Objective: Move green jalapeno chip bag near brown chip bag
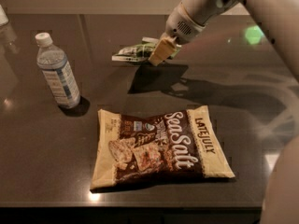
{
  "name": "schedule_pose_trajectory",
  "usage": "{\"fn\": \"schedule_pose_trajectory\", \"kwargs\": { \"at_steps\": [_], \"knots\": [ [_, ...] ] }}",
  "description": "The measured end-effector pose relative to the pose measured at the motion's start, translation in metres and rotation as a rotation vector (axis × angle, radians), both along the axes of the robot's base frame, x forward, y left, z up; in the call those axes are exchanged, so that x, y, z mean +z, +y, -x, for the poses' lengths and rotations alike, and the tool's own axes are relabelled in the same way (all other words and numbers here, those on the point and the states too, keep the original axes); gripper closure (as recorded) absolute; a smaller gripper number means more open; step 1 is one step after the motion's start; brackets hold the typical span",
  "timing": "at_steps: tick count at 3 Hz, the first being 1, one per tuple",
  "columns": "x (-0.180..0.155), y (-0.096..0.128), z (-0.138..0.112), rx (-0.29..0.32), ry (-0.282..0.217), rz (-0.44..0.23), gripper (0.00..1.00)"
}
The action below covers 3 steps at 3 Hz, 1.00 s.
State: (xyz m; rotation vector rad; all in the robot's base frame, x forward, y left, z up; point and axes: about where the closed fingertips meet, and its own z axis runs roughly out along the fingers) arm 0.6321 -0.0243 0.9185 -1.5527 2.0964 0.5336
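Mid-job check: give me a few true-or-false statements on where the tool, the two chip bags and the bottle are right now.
1. The tool is shut on the right end of the green jalapeno chip bag, toward the back of the table. True.
2. The water bottle lies on its side. False: it stands upright, left of both bags.
3. The brown chip bag lies flat near the table's front edge. True.
4. The green jalapeno chip bag touches the brown chip bag. False: they are clearly apart, with bare table between them.
5. The water bottle has no cap. False: a white cap is on it.
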Motion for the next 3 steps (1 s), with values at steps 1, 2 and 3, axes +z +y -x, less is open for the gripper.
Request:
{"fn": "schedule_pose_trajectory", "kwargs": {
  "at_steps": [1,2,3],
  "knots": [
    [0.012,-0.019,0.047,0.009,0.043,-0.015,1.0],
    [0.013,-0.034,0.088,0.038,0.091,-0.02,1.0],
    [0.006,-0.044,0.121,0.068,0.126,-0.027,0.82]
  ]
}}
